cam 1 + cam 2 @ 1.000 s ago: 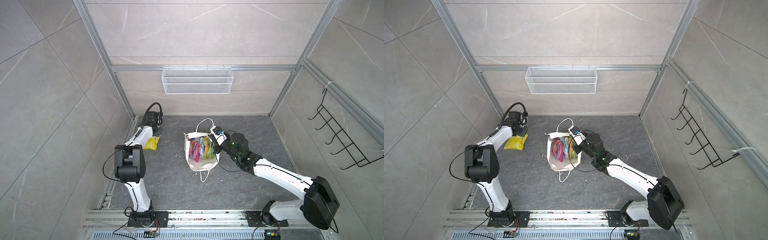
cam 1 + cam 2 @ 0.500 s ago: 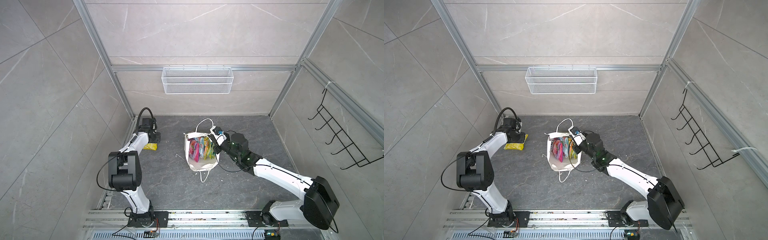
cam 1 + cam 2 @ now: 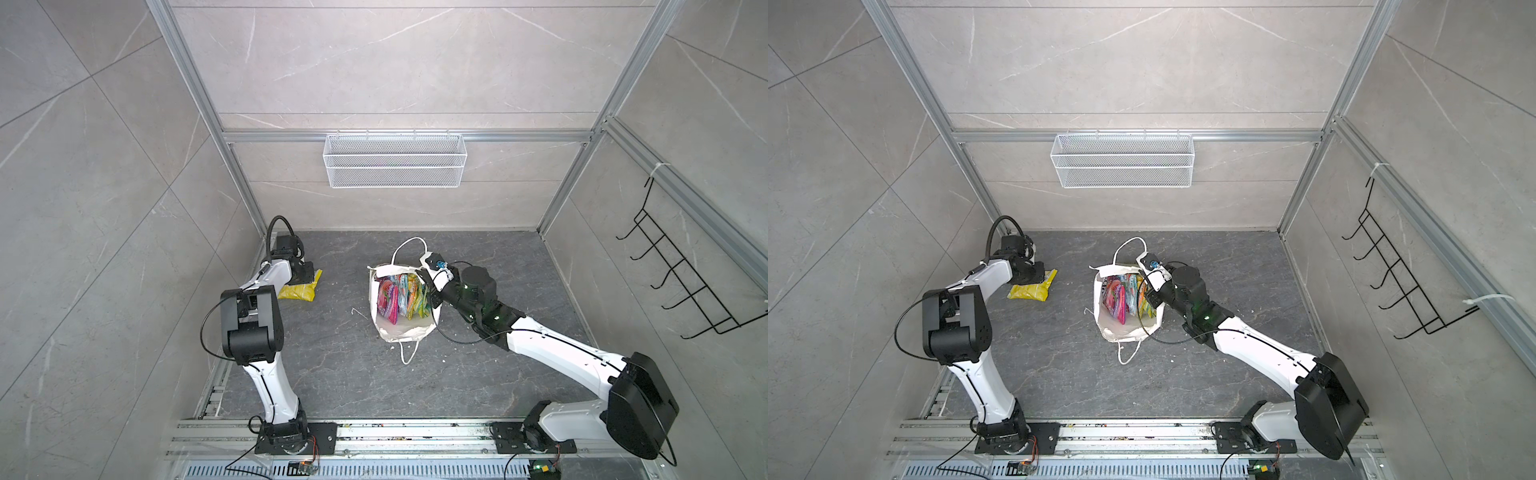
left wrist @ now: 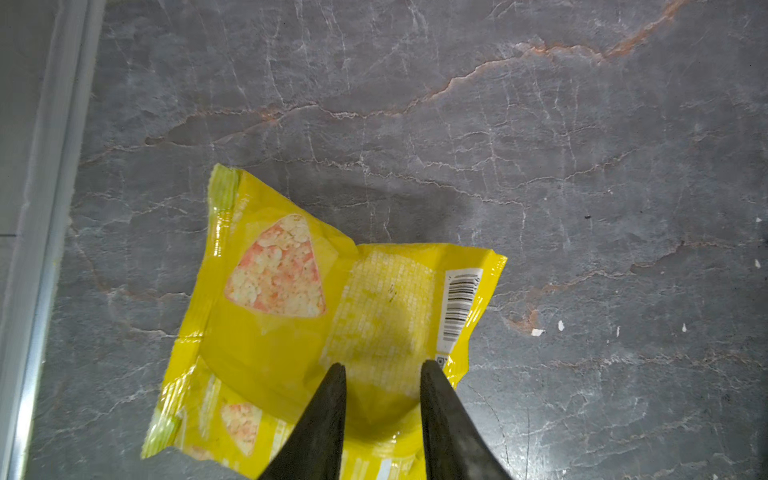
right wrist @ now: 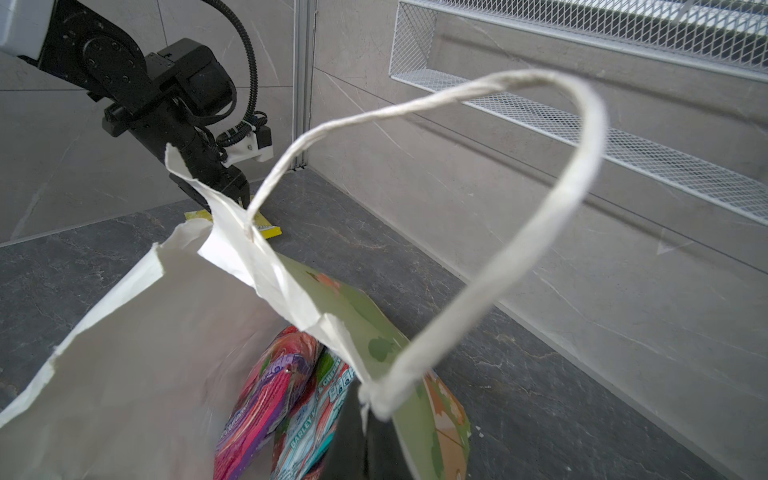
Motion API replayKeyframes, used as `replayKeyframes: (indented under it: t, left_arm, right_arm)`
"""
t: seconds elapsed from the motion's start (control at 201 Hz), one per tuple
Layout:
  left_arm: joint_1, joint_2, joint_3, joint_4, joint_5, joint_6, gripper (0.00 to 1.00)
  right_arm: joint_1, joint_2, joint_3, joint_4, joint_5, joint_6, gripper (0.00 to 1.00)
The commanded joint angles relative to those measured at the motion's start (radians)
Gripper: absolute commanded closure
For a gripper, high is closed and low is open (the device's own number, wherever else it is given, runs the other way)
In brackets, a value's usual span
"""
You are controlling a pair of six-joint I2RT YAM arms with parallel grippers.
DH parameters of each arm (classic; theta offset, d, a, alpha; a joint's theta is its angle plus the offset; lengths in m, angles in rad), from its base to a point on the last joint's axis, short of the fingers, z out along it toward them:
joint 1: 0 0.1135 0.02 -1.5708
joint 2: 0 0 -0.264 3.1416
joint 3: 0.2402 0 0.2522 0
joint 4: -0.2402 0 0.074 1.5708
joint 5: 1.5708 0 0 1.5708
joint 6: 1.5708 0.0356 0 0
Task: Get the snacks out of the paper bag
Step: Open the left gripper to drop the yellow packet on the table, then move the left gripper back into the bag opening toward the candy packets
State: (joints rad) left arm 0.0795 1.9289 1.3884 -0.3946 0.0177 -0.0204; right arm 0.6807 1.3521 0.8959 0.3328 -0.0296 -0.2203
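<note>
Currently the left gripper [image 4: 384, 372] hangs with fingers apart just above the glossy yellow snack packet [image 4: 291, 332], lying flat near the dark grey stone desk's [image 3: 353, 374] far left corner. Mid-desk, the right gripper's [image 3: 433, 296] fingers are together, seemingly pinching the rim of the white flower-printed paper bag [image 3: 399, 329] holding colourful snack packets [image 3: 401, 297].

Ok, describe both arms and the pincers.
Left arm and right arm: white links, bulky black joints, black looping cables. A green light glows on the right one. Left pincer has black tapered fingers.
</note>
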Motion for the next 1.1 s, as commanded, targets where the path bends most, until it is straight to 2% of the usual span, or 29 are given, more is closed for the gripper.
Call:
replayKeyframes:
  t: [0.0,0.129,0.304,0.413,0.642,0.776,0.985,1.1]
  left_arm:
    - [0.007,-0.003,0.017,0.018,0.040,-0.029,0.64]
    - [0.006,-0.082,-0.013,0.039,0.057,-0.050,0.57]
    - [0.000,-0.274,-0.095,0.085,0.089,-0.111,0.50]
    - [-0.034,-0.410,-0.187,0.147,0.089,-0.133,0.47]
    - [-0.222,-0.678,-0.405,0.259,-0.035,-0.189,0.44]
    - [-0.334,-0.850,-0.542,0.312,-0.145,-0.174,0.41]
    - [-0.469,-0.996,-0.597,0.204,-0.191,-0.124,0.40]
    - [-0.557,-1.068,-0.609,0.150,-0.221,-0.135,0.39]
  right_arm:
    - [0.002,-0.016,0.026,-0.031,0.021,0.013,1.00]
    - [0.002,-0.022,0.033,-0.043,0.015,0.011,1.00]
    - [0.002,-0.021,0.034,-0.049,-0.004,-0.011,1.00]
    - [0.002,-0.024,0.023,-0.050,-0.014,-0.028,1.00]
    - [0.002,-0.045,-0.009,-0.052,-0.048,-0.065,1.00]
    - [0.002,-0.056,-0.027,-0.070,-0.105,-0.096,1.00]
    - [0.009,-0.089,-0.077,-0.080,-0.157,-0.111,1.00]
    - [0.014,-0.099,-0.086,-0.105,-0.114,-0.105,1.00]
